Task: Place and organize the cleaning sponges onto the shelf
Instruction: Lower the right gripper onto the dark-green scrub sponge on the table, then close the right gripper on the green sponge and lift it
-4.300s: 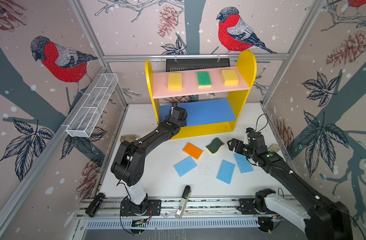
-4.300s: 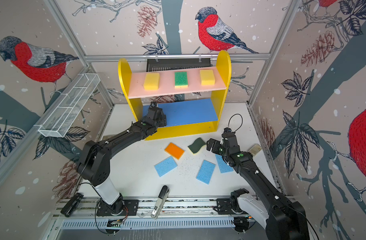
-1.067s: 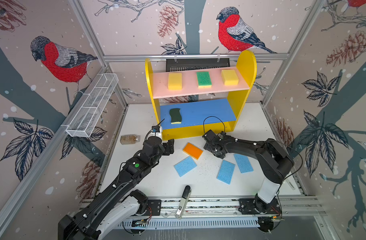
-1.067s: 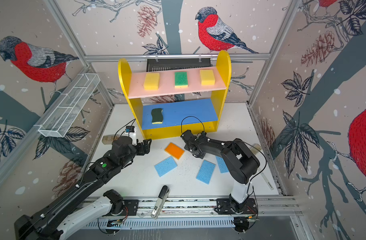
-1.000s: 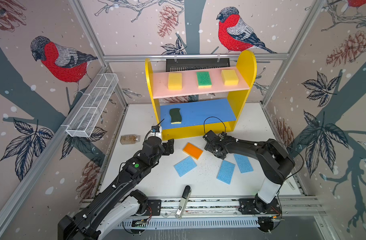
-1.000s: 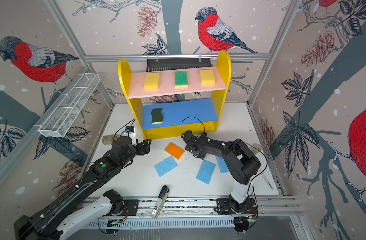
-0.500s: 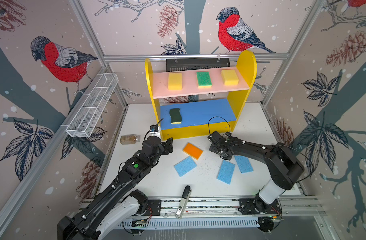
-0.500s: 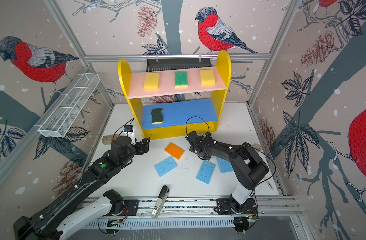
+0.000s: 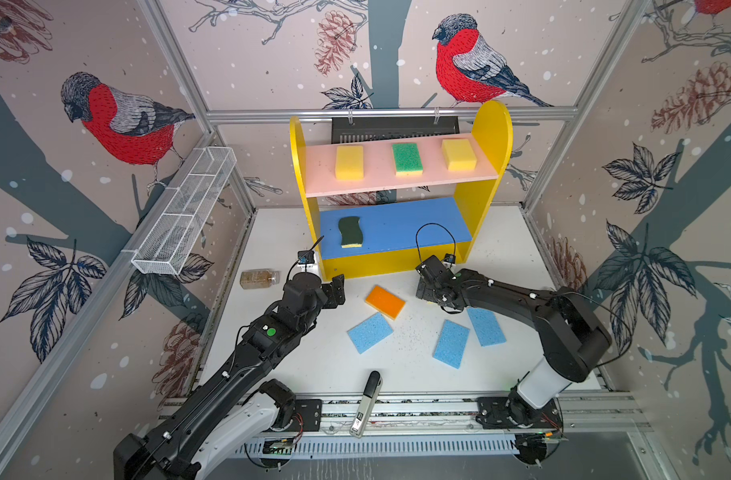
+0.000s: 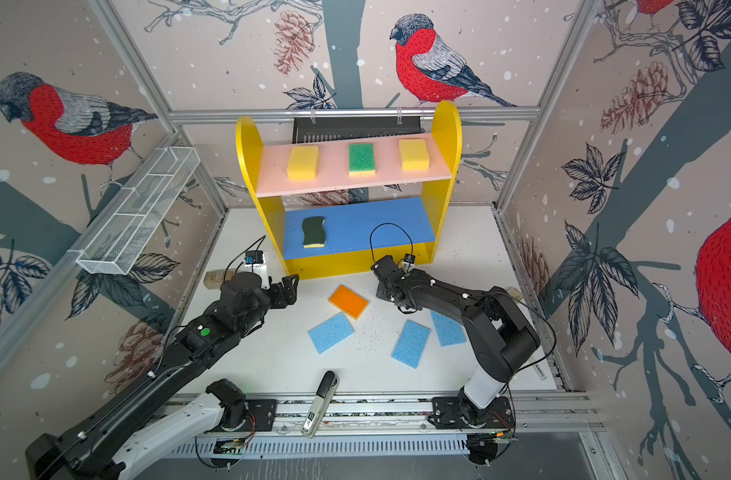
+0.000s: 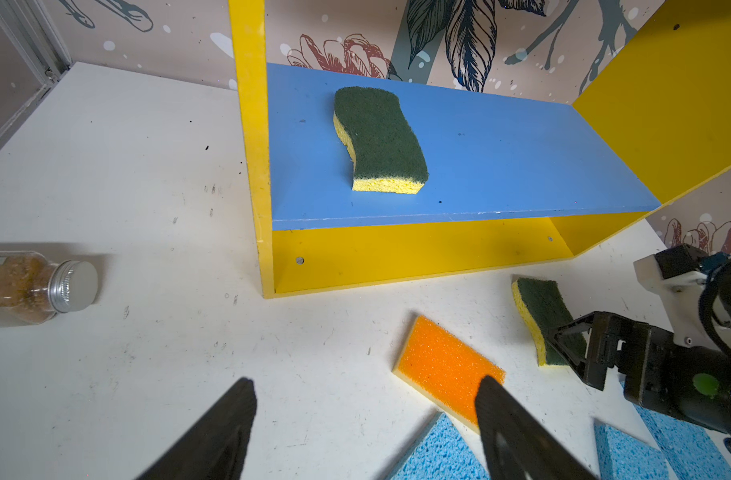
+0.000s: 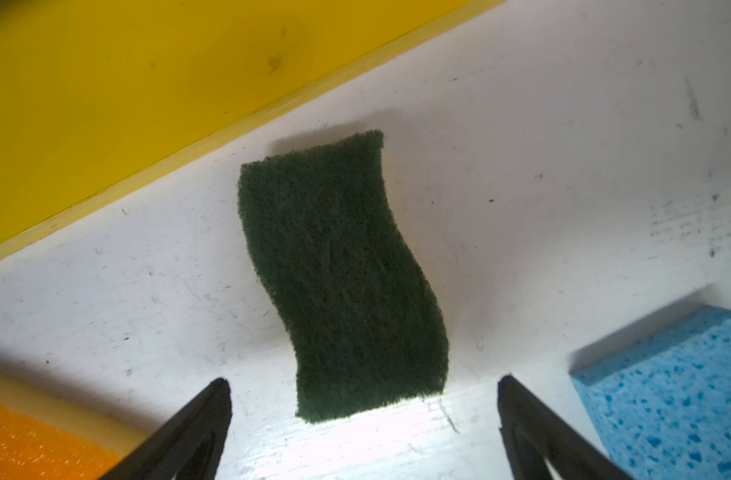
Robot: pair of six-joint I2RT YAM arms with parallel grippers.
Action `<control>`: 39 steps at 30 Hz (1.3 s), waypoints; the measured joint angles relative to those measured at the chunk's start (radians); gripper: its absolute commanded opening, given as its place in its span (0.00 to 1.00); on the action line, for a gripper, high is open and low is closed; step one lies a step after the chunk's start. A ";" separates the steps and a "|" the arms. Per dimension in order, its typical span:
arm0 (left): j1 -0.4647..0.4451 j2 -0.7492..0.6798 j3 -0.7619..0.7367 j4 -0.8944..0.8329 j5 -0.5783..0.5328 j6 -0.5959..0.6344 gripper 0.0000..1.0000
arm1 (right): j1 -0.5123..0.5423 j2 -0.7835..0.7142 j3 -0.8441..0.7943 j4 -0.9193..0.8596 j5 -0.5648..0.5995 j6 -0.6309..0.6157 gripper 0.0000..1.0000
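On the shelf (image 9: 486,137) four sponges (image 9: 349,162), on the table (image 9: 272,232) five; left tool (image 9: 333,291), right tool (image 9: 426,286) spread apart.

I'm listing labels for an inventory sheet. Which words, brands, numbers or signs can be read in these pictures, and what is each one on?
No text is legible anywhere.
Handheld tool by the front rail: its white label carries dark print and a square code, too small to read.
Bottle lying on the table: a small pale label, too blurred to read.
Shelf: no print visible.
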 measured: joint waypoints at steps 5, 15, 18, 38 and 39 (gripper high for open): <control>0.001 -0.003 0.000 0.000 0.003 -0.018 0.83 | -0.006 0.000 -0.022 0.015 -0.012 -0.048 1.00; 0.001 -0.002 0.017 0.000 0.000 -0.054 0.83 | -0.026 0.020 -0.062 0.080 -0.055 -0.108 0.97; 0.001 0.006 0.018 0.000 -0.001 -0.068 0.83 | -0.049 0.028 -0.067 0.100 -0.067 -0.132 0.96; 0.001 0.005 0.017 0.002 -0.007 -0.123 0.83 | -0.084 0.053 -0.082 0.163 -0.126 -0.235 0.75; 0.001 0.003 0.017 0.002 -0.008 -0.124 0.83 | -0.084 0.056 -0.082 0.165 -0.128 -0.237 0.75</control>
